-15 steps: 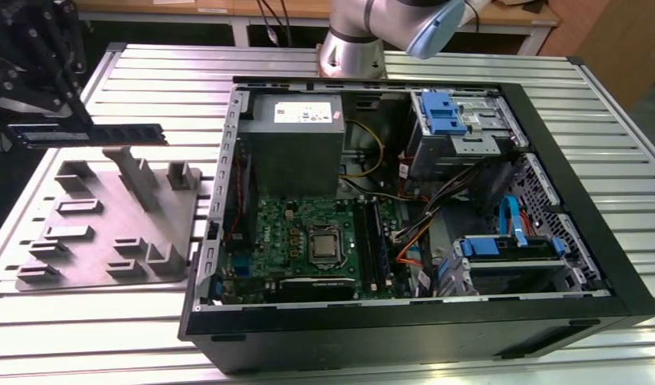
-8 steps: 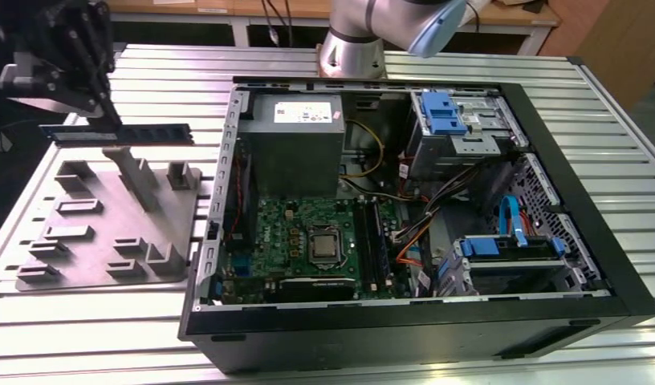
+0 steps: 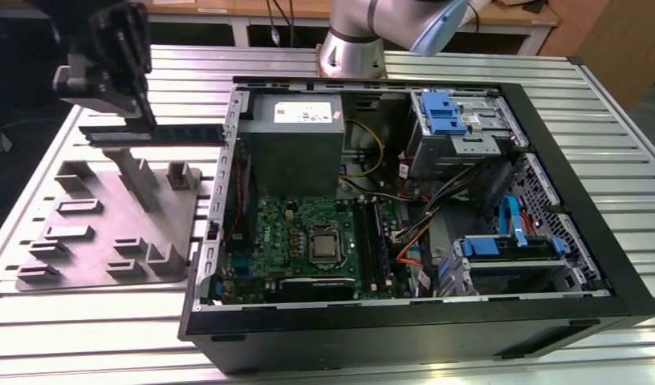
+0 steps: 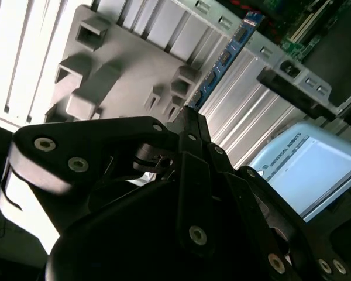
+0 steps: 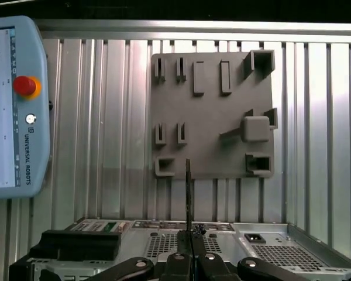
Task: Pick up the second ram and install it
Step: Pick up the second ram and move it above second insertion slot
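In the exterior view, nearest to the camera lies the black open computer case (image 3: 413, 341) on the ribbed aluminium table (image 3: 81, 329). Inside the case, the large green motherboard (image 3: 295, 233) sits in the near part, and the grey metal power-supply box (image 3: 295, 132) is behind it. At the exterior view's left of the case, a grey moulded fixture plate (image 3: 92, 241) with raised holders rests on the table.

Farther back, above the far edge of this plate, hangs the black gripper (image 3: 145, 122). It is clenched on the second ram (image 3: 189, 133), a long, thin, dark blue-green circuit-board stick. The stick is held about level, and its free end comes close to the case wall beside the power-supply box.

In the first wrist view the fingers (image 5: 178, 260) press the ram (image 5: 188, 193) from both sides, and it is seen from its thin edge. In the second wrist view the ram (image 4: 225, 55) shows a row of small chips. Farthest in the exterior view stands the silver robot arm (image 3: 355, 32).
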Tool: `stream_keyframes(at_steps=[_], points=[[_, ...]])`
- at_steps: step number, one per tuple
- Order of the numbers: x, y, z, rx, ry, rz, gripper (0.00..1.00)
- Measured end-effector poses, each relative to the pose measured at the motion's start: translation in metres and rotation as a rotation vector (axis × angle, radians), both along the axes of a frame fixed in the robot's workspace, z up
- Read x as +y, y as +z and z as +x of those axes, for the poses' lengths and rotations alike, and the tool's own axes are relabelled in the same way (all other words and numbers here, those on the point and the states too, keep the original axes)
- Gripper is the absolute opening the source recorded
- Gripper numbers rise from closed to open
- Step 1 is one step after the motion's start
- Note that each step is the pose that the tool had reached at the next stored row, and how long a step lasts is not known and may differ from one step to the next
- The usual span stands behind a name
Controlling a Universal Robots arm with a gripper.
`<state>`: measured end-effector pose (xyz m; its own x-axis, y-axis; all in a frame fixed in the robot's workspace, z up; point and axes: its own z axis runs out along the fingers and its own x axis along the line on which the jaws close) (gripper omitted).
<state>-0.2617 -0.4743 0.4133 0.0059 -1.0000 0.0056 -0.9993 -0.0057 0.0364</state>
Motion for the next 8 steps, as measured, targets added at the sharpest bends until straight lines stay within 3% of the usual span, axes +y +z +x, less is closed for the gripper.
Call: stream_keyframes(at_steps=[8], points=[[0.0, -0.0001, 0.03, 0.0001, 0.0, -0.0001, 0.11]])
